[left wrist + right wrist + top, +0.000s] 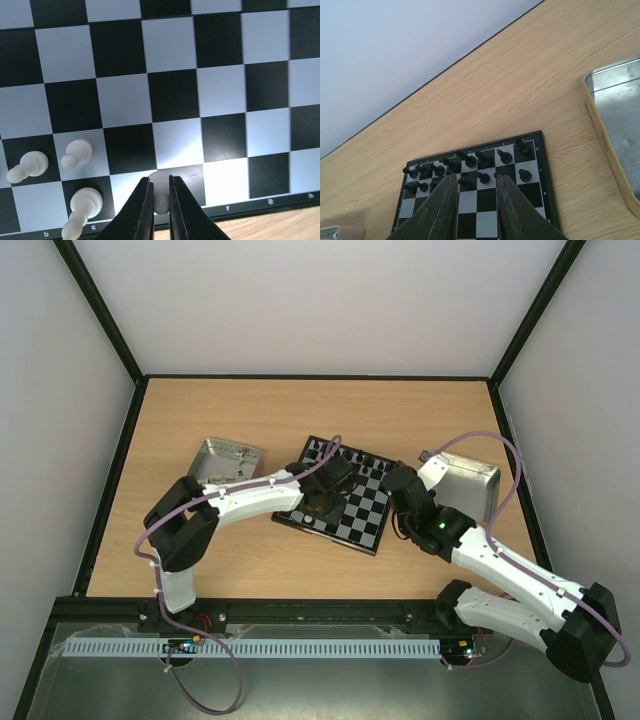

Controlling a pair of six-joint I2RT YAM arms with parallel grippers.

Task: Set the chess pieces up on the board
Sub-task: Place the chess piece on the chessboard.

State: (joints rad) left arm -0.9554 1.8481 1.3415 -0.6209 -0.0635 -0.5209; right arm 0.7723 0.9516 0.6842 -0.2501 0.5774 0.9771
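Note:
The board (pixel 365 515) lies mid-table, tilted. In the left wrist view my left gripper (pixel 160 179) is shut on a cream-white chess piece (pixel 160 192), held low over the board (pixel 170 95) at its near edge. Three more white pieces (pixel 76 153) stand on the squares to the left of it. My right gripper (pixel 476 177) hovers open above the board (pixel 487 220) with nothing between its fingers. Beyond it, several black pieces (pixel 470 161) fill the two far rows. In the top view both grippers, the left (pixel 325 495) and the right (pixel 400 490), are over the board.
A metal tray (pixel 225 460) sits just left of the board, and another metal tray (pixel 465 485) just right of it, also seen at the right wrist view's edge (pixel 615 110). Bare wooden table (pixel 300 410) lies behind the board, bounded by white walls.

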